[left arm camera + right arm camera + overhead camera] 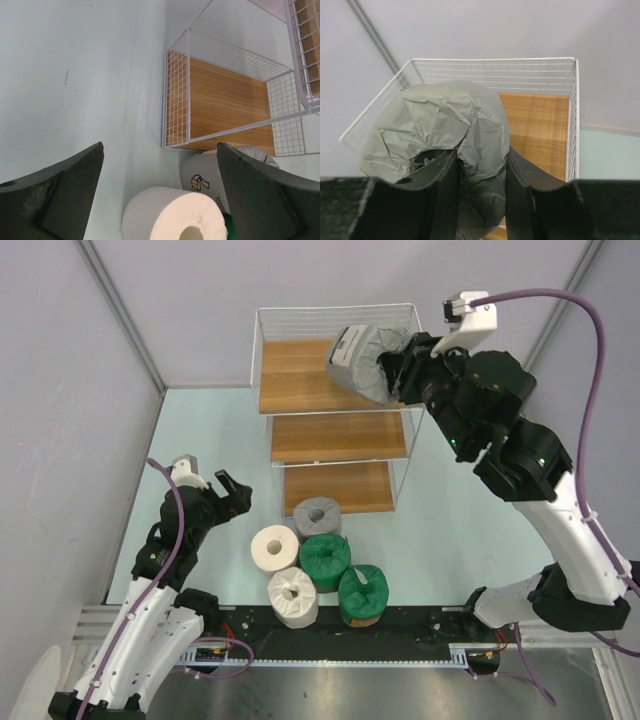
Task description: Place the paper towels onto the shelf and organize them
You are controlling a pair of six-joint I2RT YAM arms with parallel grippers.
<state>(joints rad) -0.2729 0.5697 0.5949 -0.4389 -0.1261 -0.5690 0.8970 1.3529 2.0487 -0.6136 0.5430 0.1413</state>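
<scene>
- Fingers of right hand (pixel 397 370) partly closed, pinching grey roll (pixel 365 362) over top board of shelf (pixel 300 385).
- Fingers of left hand (pixel 231 497) spread wide, empty, above bench (pixel 205 430).

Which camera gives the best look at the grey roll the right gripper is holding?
The top external view: it shows most of the grey roll held over the top board of the shelf by the right gripper. The right wrist view shows only crumpled wrapper pinched between the fingers. The left wrist view misses it.

White-and-black arms (pixel 575 540), purple cables (pixel 602 350)
</scene>
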